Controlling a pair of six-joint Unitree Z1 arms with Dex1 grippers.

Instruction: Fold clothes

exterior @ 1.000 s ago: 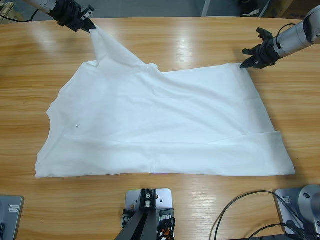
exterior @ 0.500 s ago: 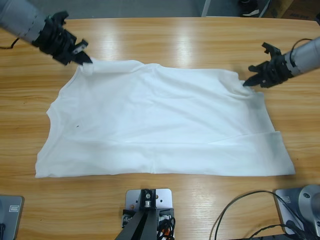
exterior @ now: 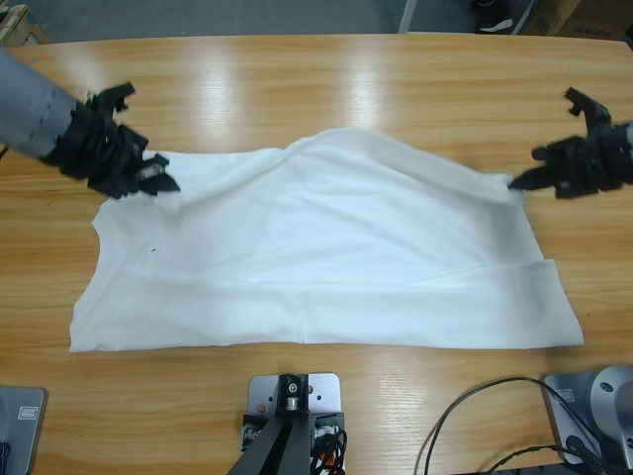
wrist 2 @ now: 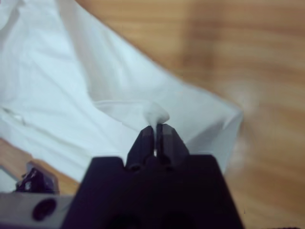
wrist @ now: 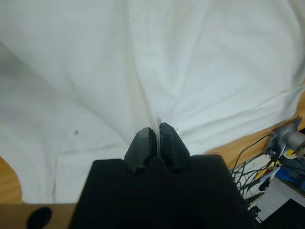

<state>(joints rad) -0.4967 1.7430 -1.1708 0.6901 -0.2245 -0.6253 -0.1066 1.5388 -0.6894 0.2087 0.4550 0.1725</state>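
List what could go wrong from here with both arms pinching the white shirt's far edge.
1. Each gripper holds only a thin pinch of fabric: the left gripper and right gripper are shut on small gathers of the white shirt, so a pull may slip it free.
2. The far edge bulges upward mid-span; uneven pulling may set a crooked crease.
3. The near hem lies well back from the wooden table front edge; dragging too far toward it may spill fabric off.

Wooden table with 1 white shirt on it

The shirt lies spread wide across the table's middle, mostly flat, with bare glossy wood showing on all 4 sides.
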